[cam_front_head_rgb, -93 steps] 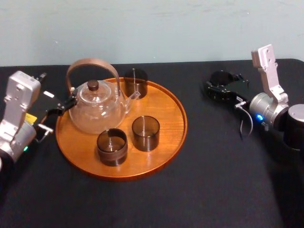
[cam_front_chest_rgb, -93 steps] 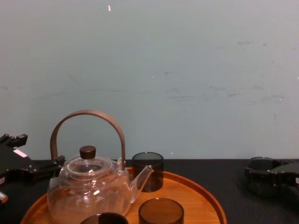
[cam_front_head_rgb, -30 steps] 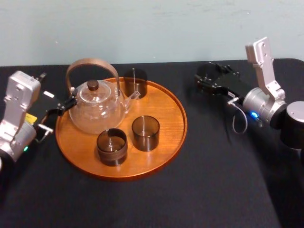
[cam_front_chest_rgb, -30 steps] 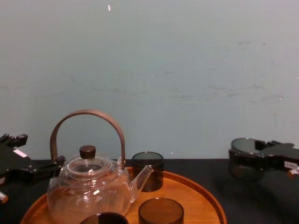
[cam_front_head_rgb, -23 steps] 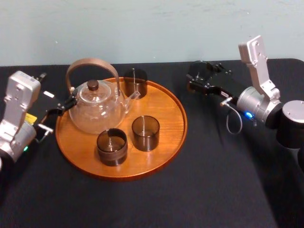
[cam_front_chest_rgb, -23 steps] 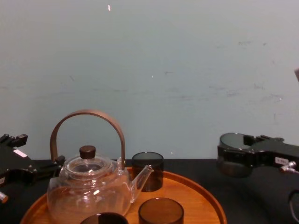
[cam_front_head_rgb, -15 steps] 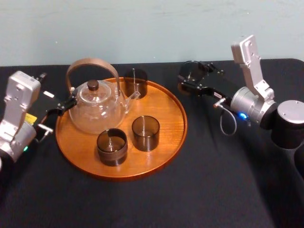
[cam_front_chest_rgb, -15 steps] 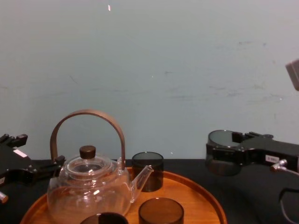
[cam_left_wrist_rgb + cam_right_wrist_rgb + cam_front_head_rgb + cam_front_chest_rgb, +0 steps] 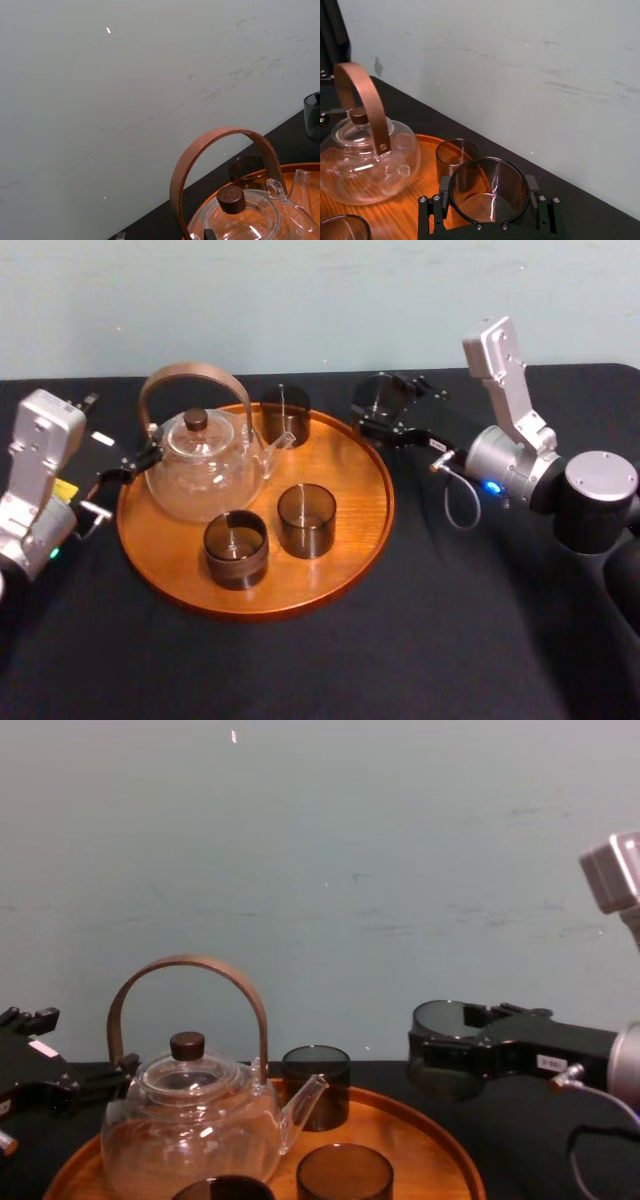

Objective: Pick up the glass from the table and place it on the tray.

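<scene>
The glass (image 9: pixel 378 403) is a dark smoky tumbler, upright and lifted off the black table (image 9: pixel 430 620). My right gripper (image 9: pixel 376 412) is shut on the glass and holds it by its sides at the far right rim of the round orange-brown tray (image 9: pixel 345 465). From the chest, the glass (image 9: pixel 445 1058) hangs in the right gripper (image 9: pixel 442 1065) above the tray's rim (image 9: pixel 455 1152). In the right wrist view the glass (image 9: pixel 489 187) sits between the black fingers (image 9: pixel 431 216), with the tray (image 9: pixel 420 197) below it. My left gripper (image 9: pixel 118 466) rests left of the tray.
On the tray stand a glass teapot (image 9: pixel 205 468) with an arched wooden handle and three more dark glasses: one at the back (image 9: pixel 286 414), two in front (image 9: pixel 306 520) (image 9: pixel 236 548). Bare tray surface lies right of the teapot. A pale wall closes the far side.
My right gripper has carried the glass up off the table and leftward, from the far right to the tray's back right rim. The left arm and the things on the tray have not moved.
</scene>
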Available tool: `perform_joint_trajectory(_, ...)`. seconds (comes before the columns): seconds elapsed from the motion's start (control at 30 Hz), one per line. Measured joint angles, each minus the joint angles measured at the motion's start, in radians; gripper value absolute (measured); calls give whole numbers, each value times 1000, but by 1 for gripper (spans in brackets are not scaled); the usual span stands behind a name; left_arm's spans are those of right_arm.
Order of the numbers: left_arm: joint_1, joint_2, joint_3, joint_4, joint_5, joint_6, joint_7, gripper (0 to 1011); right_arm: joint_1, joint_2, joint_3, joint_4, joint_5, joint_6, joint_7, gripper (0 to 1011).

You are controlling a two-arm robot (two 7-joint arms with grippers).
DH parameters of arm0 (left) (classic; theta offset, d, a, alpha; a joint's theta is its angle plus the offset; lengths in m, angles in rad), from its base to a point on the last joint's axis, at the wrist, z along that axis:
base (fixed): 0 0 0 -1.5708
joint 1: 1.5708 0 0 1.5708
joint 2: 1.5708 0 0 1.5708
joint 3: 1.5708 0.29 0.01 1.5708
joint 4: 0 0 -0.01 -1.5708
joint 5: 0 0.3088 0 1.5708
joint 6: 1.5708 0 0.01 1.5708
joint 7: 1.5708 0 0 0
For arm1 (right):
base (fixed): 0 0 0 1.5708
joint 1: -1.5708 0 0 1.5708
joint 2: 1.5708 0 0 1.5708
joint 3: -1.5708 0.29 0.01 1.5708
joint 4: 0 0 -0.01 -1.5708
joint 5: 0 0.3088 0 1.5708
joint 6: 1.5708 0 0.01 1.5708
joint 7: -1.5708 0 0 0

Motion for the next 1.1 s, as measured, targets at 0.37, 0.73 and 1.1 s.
perform_joint_trajectory(0.37,0,0,0,0,0,0,0,1010,40,-30,-44,64,-17,-2,0,904)
perform_joint_trajectory(0.73,0,0,0,0,0,0,0,1010,74,-60,-72,137,-36,-21,6,904)
perform_joint_trajectory(1.1,0,0,0,0,0,0,0,1010,88,-80,-83,180,-43,-39,17,904)
